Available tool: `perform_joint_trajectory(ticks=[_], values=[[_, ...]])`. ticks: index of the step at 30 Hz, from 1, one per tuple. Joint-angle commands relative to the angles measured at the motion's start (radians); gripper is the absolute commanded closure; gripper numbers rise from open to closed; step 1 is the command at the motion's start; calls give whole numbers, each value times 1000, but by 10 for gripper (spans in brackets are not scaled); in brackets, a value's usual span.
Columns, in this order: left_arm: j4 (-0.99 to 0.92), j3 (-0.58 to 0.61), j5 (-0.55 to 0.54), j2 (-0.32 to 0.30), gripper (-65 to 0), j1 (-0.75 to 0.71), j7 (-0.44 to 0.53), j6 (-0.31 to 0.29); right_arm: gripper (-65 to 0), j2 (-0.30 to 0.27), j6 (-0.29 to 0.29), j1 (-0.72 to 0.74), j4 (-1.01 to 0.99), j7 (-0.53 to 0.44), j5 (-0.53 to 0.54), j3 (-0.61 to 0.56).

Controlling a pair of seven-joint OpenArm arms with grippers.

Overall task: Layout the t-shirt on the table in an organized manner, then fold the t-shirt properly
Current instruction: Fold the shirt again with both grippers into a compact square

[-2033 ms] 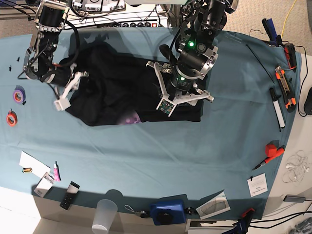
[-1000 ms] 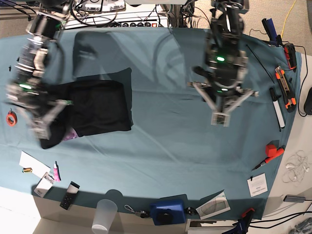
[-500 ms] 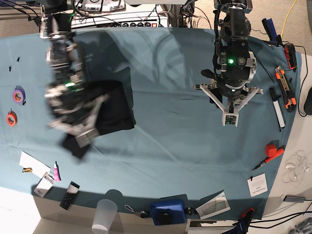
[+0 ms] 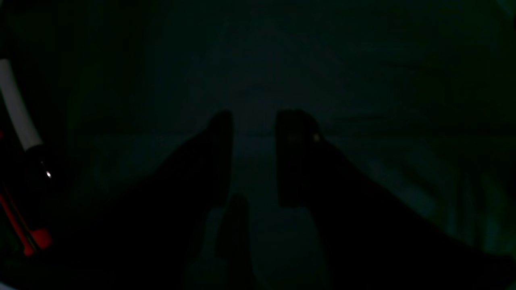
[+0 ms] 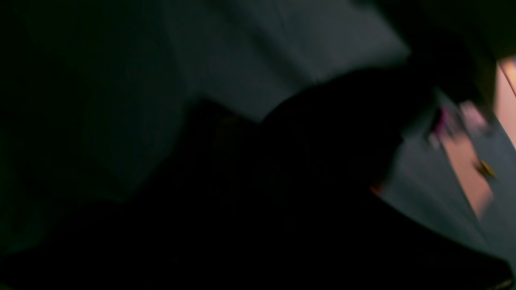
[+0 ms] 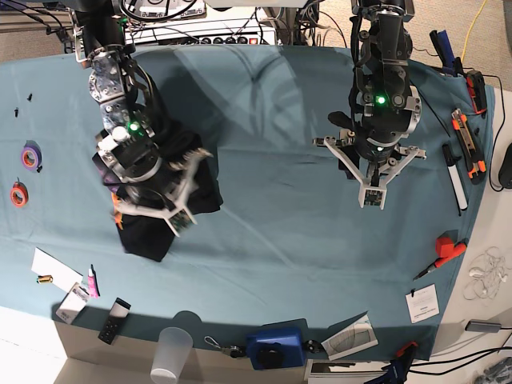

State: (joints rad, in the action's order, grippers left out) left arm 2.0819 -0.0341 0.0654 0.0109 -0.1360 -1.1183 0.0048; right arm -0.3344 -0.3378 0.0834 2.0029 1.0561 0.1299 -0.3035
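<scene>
my left gripper (image 6: 374,178) hangs over bare cloth on the table (image 6: 280,264), well apart from the shirt (image 6: 146,238). its jaws stand partway open, with a plain gap between the tips, and i have nothing in them.

my right gripper (image 6: 164,192) is over the shirt, its fingers blurred in the base view. in the right wrist view they sink into the dark cloth, so i cannot tell how far open those jaws are, or whether they have hold of any of it.

the shirt lies on the left part of the table as the base view shows it, in a black, uneven heap, partly hidden under my right arm. one dark end sticks out below my fingers, and a bit of orange print (image 6: 118,211) shows at its side. a purple tape roll (image 6: 31,157) and a red one (image 6: 18,194) sit to the left of it. a white pen (image 6: 455,178) and a cutter (image 6: 469,146) lie near the opposite edge, past my left gripper. the cup (image 6: 172,352) is at the near edge, beyond the remote (image 6: 114,322).
</scene>
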Motion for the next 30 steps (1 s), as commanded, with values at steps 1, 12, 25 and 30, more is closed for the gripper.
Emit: perform_joint_trajectory(ticks=[1,12,25,30], values=[[18,1,0,3,-176,11,18,-2,-181,-6,-13,20,15,-26,18,5],[17,3,-93,3,-176,11,27,-16,-181,-6,-23,19,14,-45,53,105],[-43,454,-175,9,-74,70,255,-317,-8,-14,-76,19,-292,-25,267,493],[-205,581,-40,9,-72,159,324,-215,-8,-12,-127,19,-472,-39,299,493]])
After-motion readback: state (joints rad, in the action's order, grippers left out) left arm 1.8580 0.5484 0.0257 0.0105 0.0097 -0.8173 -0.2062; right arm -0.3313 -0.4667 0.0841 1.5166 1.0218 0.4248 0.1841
